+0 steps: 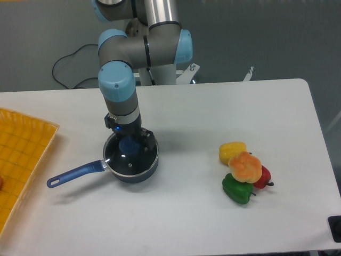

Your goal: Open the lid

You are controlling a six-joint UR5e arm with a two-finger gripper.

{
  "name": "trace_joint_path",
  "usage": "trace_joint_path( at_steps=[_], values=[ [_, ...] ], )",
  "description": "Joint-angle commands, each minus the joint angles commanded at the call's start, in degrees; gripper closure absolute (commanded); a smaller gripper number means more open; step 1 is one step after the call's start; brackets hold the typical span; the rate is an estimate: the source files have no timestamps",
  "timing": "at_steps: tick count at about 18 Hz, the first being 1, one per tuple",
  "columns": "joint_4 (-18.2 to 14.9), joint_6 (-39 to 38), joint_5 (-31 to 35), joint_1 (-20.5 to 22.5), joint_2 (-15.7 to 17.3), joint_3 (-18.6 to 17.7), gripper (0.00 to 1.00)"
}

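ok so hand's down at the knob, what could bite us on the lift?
1. The hand sits over the blue knob, but it has not closed on it yet; a partial grip could drop the lid back.
2. The saucepan is loose on the table; if the lid sticks, the pan may rise or skid.
3. Its long handle points at the yellow tray and could swing into it.

Occluded and cropped items

The gripper (129,143) covers part of the lid (130,158); the jaws are open. The yellow tray (21,154) and a dark object (335,228) are cropped by frame edges.
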Motion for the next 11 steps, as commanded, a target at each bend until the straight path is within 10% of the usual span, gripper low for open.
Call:
trace_joint_path(
  at_steps=[11],
  values=[
    [0.4, -0.1, 0.0, -0.8, -0.9, 0.3, 0.03]
  ],
)
